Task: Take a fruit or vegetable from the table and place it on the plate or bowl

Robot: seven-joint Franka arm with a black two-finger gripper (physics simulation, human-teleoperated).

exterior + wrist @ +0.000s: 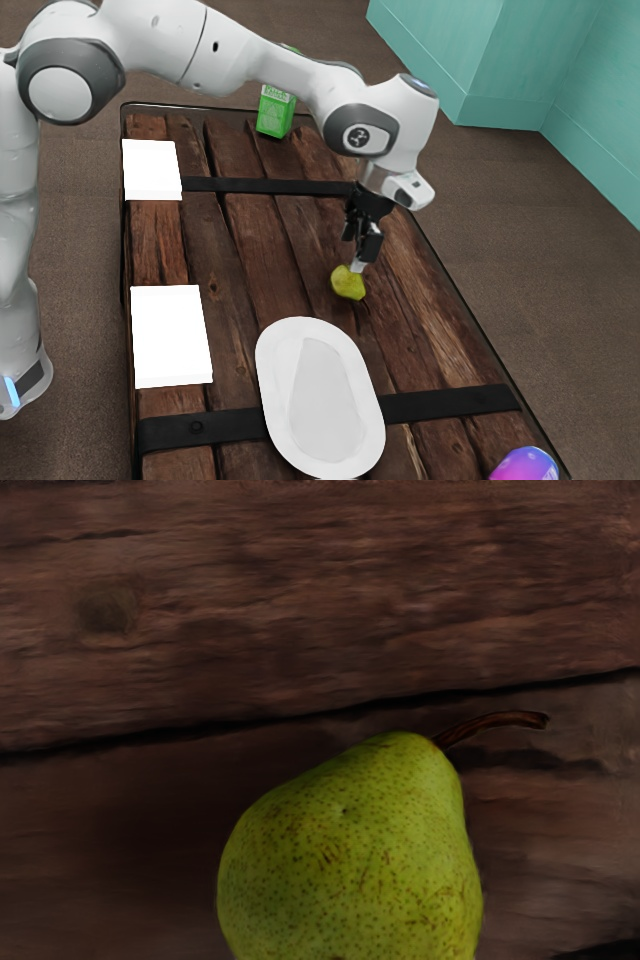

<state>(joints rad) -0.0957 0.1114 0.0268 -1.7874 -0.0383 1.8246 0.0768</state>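
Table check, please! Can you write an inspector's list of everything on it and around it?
surface: dark wooden table, planks crossed by two black straps
job's things: green pear lying on the planks, not yet on the oval white plate, which sits nearer the camera
clutter: green carton at the far end; two white flat blocks along the exterior view's left edge; shiny purple object at the near corner
hand: black hand pointing down right over the pear
cables: nothing seen
surroundings: brown floor, teal wall
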